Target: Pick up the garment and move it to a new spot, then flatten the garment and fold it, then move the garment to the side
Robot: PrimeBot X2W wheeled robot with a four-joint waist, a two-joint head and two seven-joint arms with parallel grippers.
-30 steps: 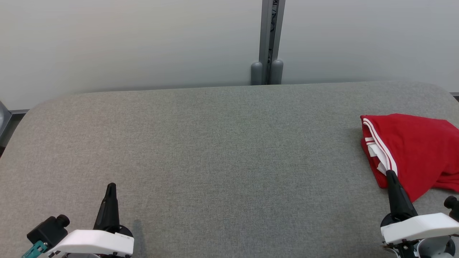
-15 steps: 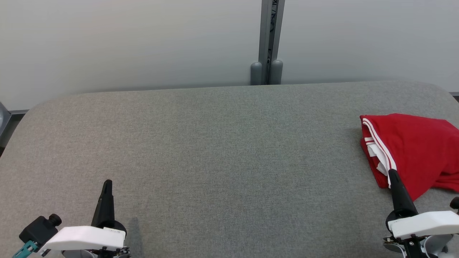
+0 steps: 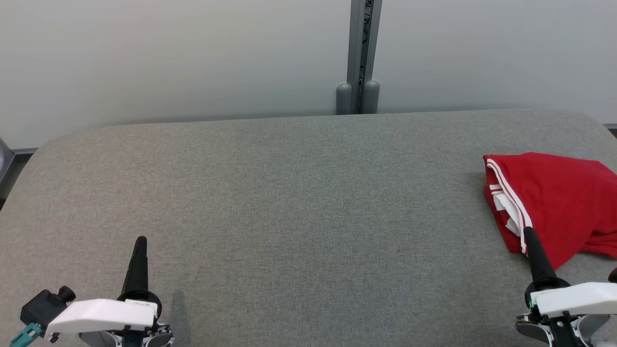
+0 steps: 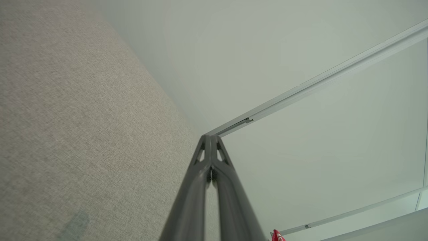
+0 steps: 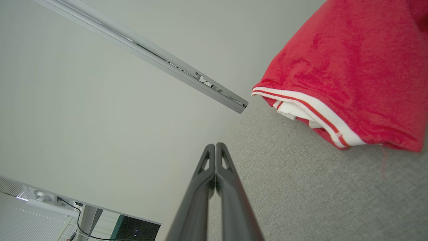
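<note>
A red garment [image 3: 554, 202] with white striped trim lies folded in a bundle at the right end of the grey padded table [image 3: 299, 202], partly cut off by the frame's edge. In the right wrist view the garment [image 5: 351, 73] rests on the grey surface to the upper right of my fingers. My right gripper [image 3: 529, 232] is shut and empty, its tip in front of the garment's near edge, apart from the cloth in the wrist view [image 5: 215, 145]. My left gripper [image 3: 140, 239] is shut and empty over the near left of the table [image 4: 209, 136].
A pale wall runs behind the table, with a grey metal post [image 3: 360, 53] at its middle. The table's rounded corners show at the far left and far right. A wide stretch of bare grey surface lies between my two grippers.
Both arms have shifted only slightly in the view. The left tip has edged slightly left and up. The garment has stayed put.
</note>
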